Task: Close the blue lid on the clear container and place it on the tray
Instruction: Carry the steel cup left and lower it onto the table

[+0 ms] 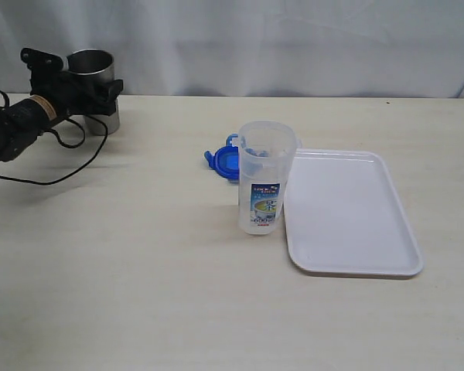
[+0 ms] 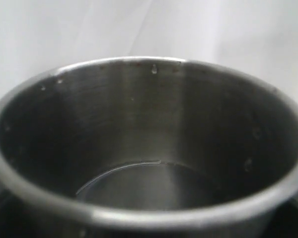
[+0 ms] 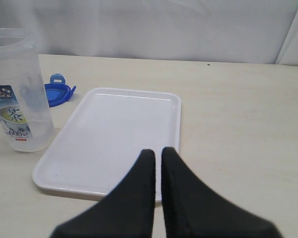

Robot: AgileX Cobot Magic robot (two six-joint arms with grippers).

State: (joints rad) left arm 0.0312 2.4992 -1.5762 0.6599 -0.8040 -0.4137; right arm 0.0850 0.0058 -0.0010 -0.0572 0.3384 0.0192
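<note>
Label on clear container: "LOCK LOCK", "600"

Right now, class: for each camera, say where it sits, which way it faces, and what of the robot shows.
Exterior: raised before the table, facing the backdrop; only the left gripper, round the cup, shows.
Left wrist: just above the cup, looking into it; no robot part clearly shows.
Right wrist: low behind the shut right gripper, facing tray, container and lid.
Shared: exterior and right wrist both show those three.
</note>
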